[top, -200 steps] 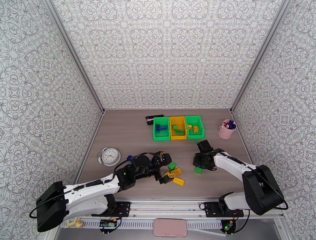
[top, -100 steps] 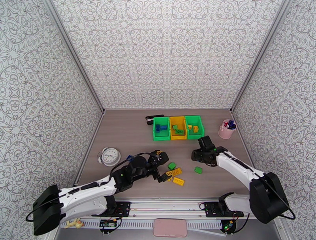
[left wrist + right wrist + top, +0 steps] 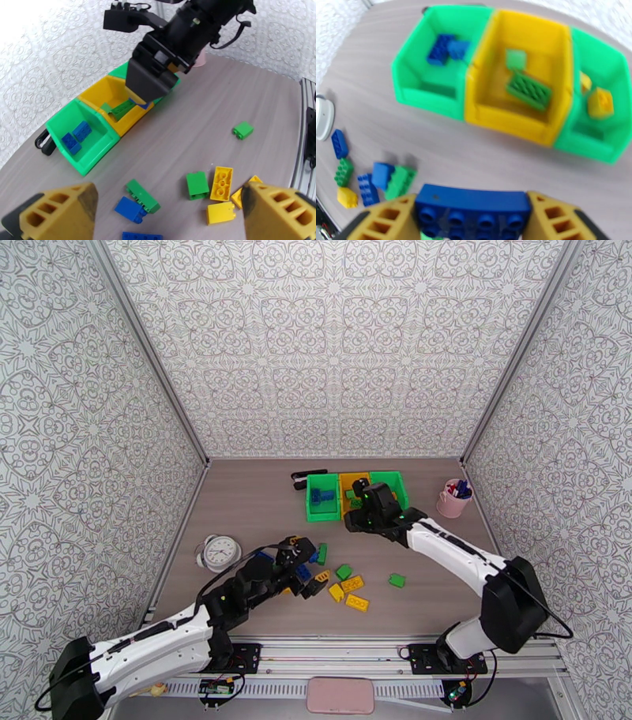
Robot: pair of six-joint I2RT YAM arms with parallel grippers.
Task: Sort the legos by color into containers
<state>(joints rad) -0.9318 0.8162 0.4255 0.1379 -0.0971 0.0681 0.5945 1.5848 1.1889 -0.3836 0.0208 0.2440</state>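
Swung away from the loose bricks, the right arm now hangs over the row of bins, while the left arm has drawn back toward its own side and uncovered more bricks than showed a second ago. Its right pincer point(image 3: 472, 216) is clenched on a blue lego point(image 3: 472, 203), which sits crosswise between the two yellow fingers with its studs toward the wrist camera. Straight ahead of those fingers lies the yellow bin point(image 3: 513, 118) with green bricks point(image 3: 529, 90) in it. To the left of the fingers' line is the left green bin point(image 3: 430, 94) with two blue bricks point(image 3: 440, 49), and to the right is the right green bin point(image 3: 592, 146) with yellow bricks point(image 3: 600, 102). The left wrist view shows the carried brick poking out below the black fingers, above the yellow bin. Wide apart and grasping nothing, the left pincer point(image 3: 168, 197) hovers low over the table point(image 3: 253, 508). Between its fingers, just ahead of the tips, lie a short green brick point(image 3: 196, 184) beside a yellow brick point(image 3: 222, 182), and a second yellow brick point(image 3: 220, 213) is nearer the wrist. Toward its left finger, a long green brick point(image 3: 143, 195) touches a blue brick point(image 3: 130, 209). Further ahead and nearer its right finger, a lone green brick point(image 3: 243, 129) rests well apart from the cluster.
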